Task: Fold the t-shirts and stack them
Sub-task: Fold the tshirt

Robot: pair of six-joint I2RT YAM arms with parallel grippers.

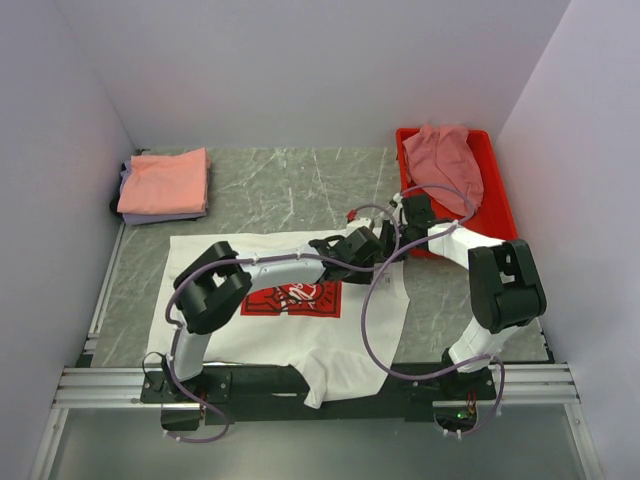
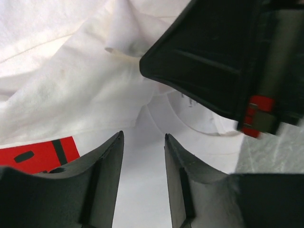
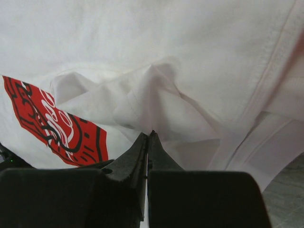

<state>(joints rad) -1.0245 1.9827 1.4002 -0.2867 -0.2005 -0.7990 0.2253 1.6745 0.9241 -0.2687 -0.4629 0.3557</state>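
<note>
Left claw (image 2: 142,136): released, jaws parted over the white t-shirt (image 2: 71,85), lower centre of frame
Right claw (image 3: 148,134): clenched on its puckered fold, bottom centre

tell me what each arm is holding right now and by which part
The right fingers appear to pinch a raised fold of the white t-shirt near its collar. The left fingers stand open above the cloth, holding nothing.
</note>
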